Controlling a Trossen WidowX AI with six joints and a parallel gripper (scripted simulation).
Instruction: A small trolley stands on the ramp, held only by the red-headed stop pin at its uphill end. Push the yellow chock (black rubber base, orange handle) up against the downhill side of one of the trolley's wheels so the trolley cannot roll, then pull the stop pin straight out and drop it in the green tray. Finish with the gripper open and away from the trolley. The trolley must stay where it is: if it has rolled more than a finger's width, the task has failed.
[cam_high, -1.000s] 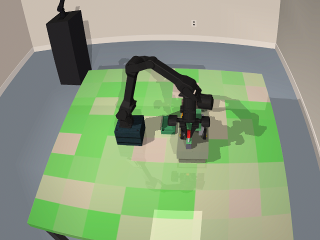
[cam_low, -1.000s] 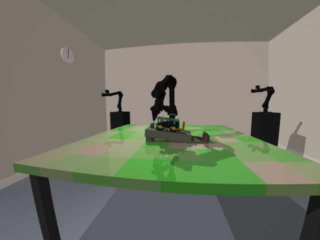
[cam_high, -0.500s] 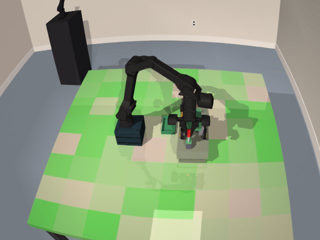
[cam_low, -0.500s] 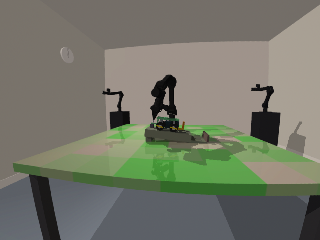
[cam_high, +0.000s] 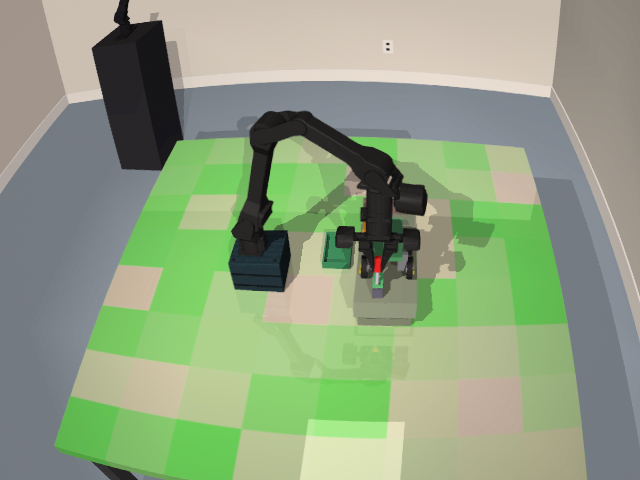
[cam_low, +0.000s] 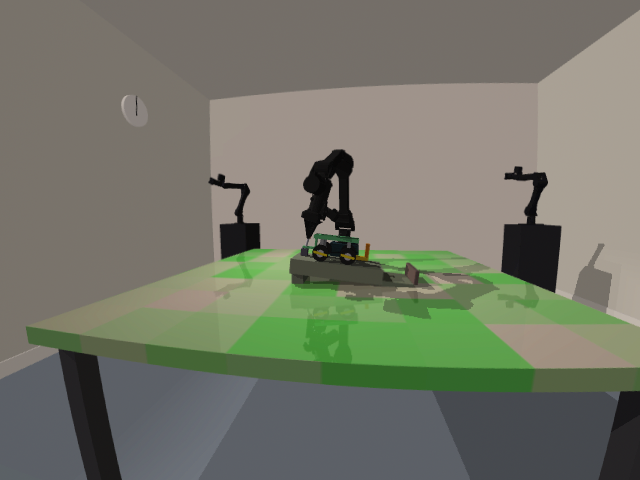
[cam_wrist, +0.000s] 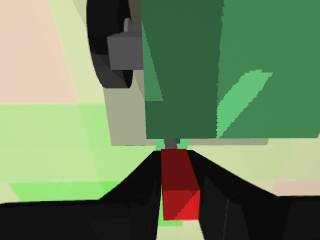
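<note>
The gripper (cam_high: 377, 259) (cam_low: 309, 237) (cam_wrist: 172, 157) points down over the uphill end of the ramp (cam_high: 385, 305) (cam_low: 336, 269) (cam_wrist: 125, 120), its fingers pinching the red head of the stop pin (cam_high: 377, 264) (cam_low: 307, 242) (cam_wrist: 180, 185). A short length of grey shaft shows at the head in the wrist view; how deep it sits in its mount cannot be made out.

Just downhill of the fingers, the trolley (cam_high: 397, 253) (cam_low: 336, 238) (cam_wrist: 260, 105) stands upright on the ramp, its green deck reaching close to the fingertips in the wrist view. Farther down the slope from the gripper, past the trolley's downhill wheel (cam_low: 347, 254), is the chock (cam_high: 364, 230) (cam_low: 368, 251), orange handle upright. Its low end appears to meet that wheel, though the exterior view is too small to be sure of contact.

The green tray (cam_high: 337, 265) lies beside the ramp, between the gripper and the arm's dark blue base block (cam_high: 258, 276). Well downhill of the gripper, an upright reddish-brown board (cam_low: 412, 273) stands near the ramp's low end.
</note>
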